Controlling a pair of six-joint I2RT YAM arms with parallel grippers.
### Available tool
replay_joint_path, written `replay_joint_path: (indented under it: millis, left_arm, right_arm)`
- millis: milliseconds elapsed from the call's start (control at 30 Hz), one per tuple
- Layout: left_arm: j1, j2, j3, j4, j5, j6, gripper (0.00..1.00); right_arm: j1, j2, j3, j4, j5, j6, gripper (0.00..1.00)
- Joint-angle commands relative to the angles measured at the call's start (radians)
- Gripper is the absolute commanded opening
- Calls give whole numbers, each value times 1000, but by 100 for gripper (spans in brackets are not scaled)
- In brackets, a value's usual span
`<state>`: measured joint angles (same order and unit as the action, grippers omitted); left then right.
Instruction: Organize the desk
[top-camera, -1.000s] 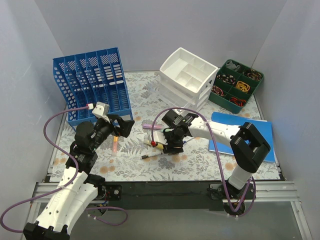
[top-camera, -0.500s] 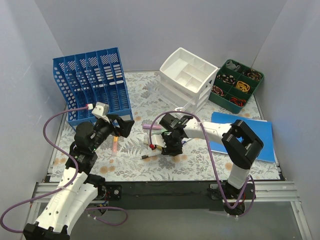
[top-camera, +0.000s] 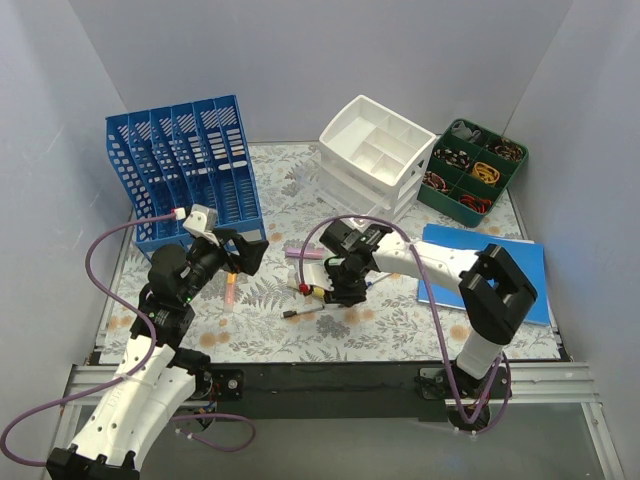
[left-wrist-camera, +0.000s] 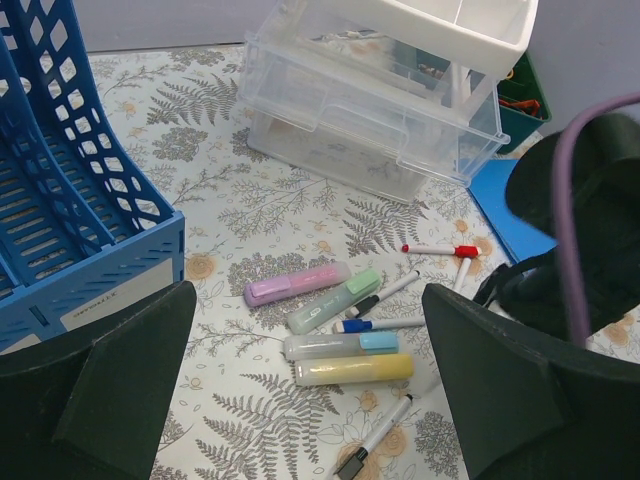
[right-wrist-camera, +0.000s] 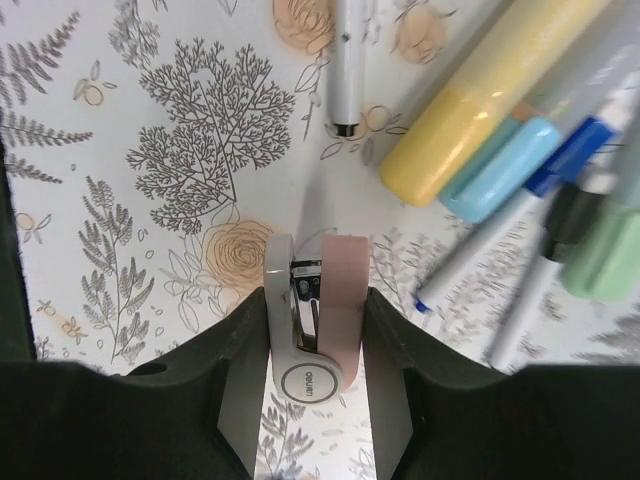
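Right gripper: your right gripper (right-wrist-camera: 312, 345) is pinched narrow on what looks like a pink-and-white mini stapler (right-wrist-camera: 308, 320). You cannot tell whether it is lifted off the print or resting on it.
Left gripper: your left gripper (top-camera: 243, 254) hangs with its jaws spread wide and holds nothing, at 9 o'clock of the pen cluster.
Desk: the desk (top-camera: 282, 166) fills the top view, with the right gripper near its centre.
Loose items: a pink highlighter (left-wrist-camera: 297, 283), a green highlighter (left-wrist-camera: 335, 301), a yellow highlighter (left-wrist-camera: 355, 370), a red-capped pen (left-wrist-camera: 437, 249) and a black marker (left-wrist-camera: 373, 452) lie scattered just beside the stapler.
Containers: the blue file rack (top-camera: 185, 165) stands at 10 o'clock, the white drawer organizer (top-camera: 375, 155) at 1 o'clock and the green compartment tray (top-camera: 475, 170) at 2 o'clock.
Notebook: the blue notebook (top-camera: 500, 265) lies flat at 4 o'clock.
Progress: early, by my reading. One item is in hand, none of the pens are stowed, and the organizer's top compartments look bare.
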<state>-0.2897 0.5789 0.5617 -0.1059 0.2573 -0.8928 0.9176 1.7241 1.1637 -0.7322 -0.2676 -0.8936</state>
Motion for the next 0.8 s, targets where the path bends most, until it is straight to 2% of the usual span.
replay_joint_path:
  millis: [0, 167, 367, 567, 767]
  left_arm:
    - [4, 1, 3, -11, -4, 17, 98]
    - [4, 4, 3, -9, -7, 17, 98]
    - [4, 15, 1, -11, -7, 17, 98]
    - [4, 18, 1, -11, -6, 17, 98]
    - [4, 18, 1, -12, -6, 18, 98]
  right_arm:
    - [-25, -129, 152, -97, -36, -16, 18]
    - [-143, -167, 371, -133, -87, 27, 17]
    - [-307, -109, 650, -133, -183, 149, 17]
    - [-371, -14, 735, -15, -128, 298, 17]
    - [-388, 77, 778, 5, -90, 360, 21]
